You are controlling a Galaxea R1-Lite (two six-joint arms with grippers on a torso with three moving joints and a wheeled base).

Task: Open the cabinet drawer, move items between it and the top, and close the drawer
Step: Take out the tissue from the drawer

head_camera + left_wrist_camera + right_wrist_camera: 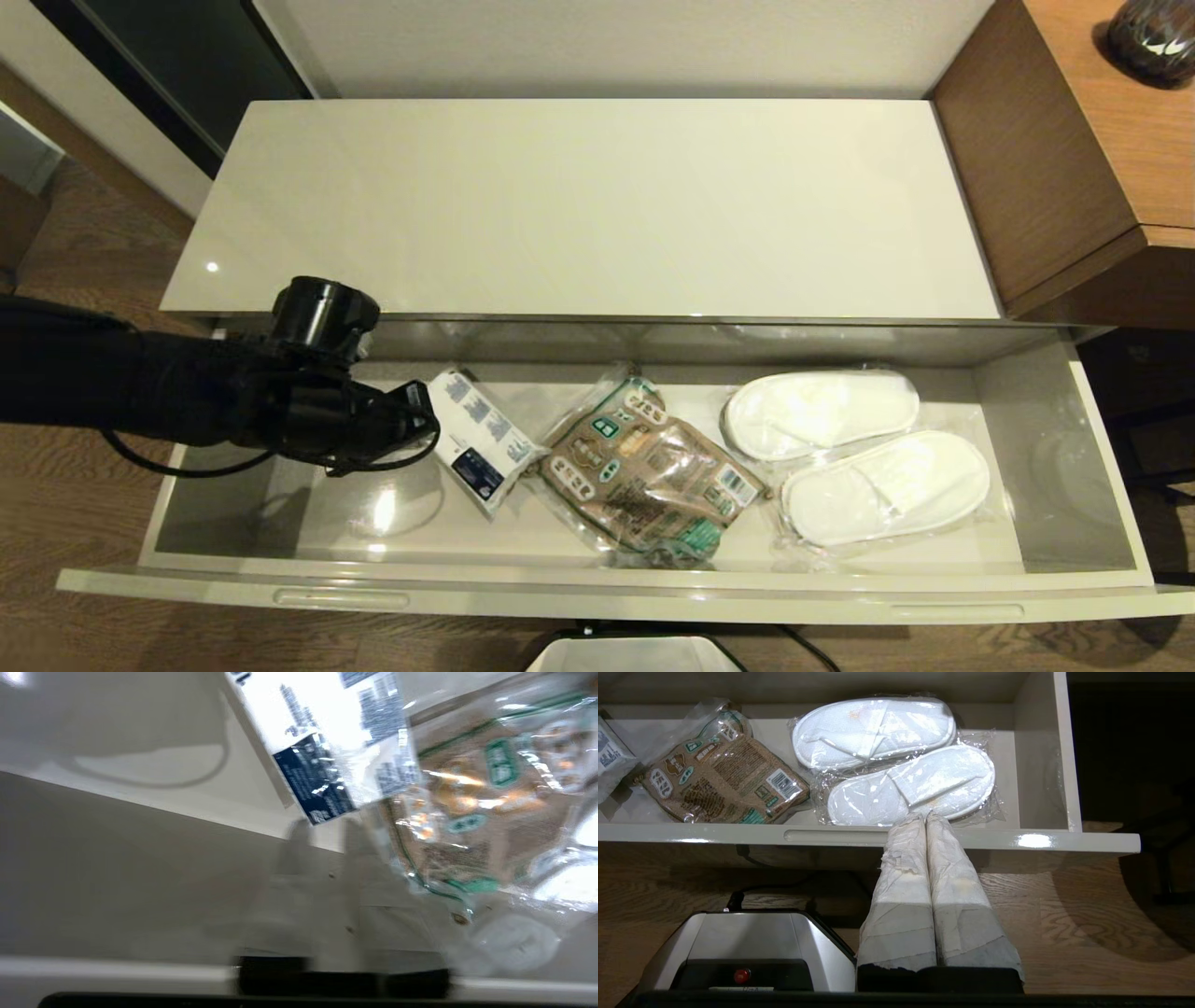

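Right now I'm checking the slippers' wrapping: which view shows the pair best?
The right wrist view: both slippers lie whole and close, wrap creases visible, beyond the shut right gripper. The head view shows the pair whole but farther off. The left wrist view does not show them clearly.

A hotel room, by the look of it: wrapped slippers (854, 455) and sealed packets (644, 471) lie in an open drawer (597, 588) beside a wood desk (1074, 140), on wood flooring (75, 504)
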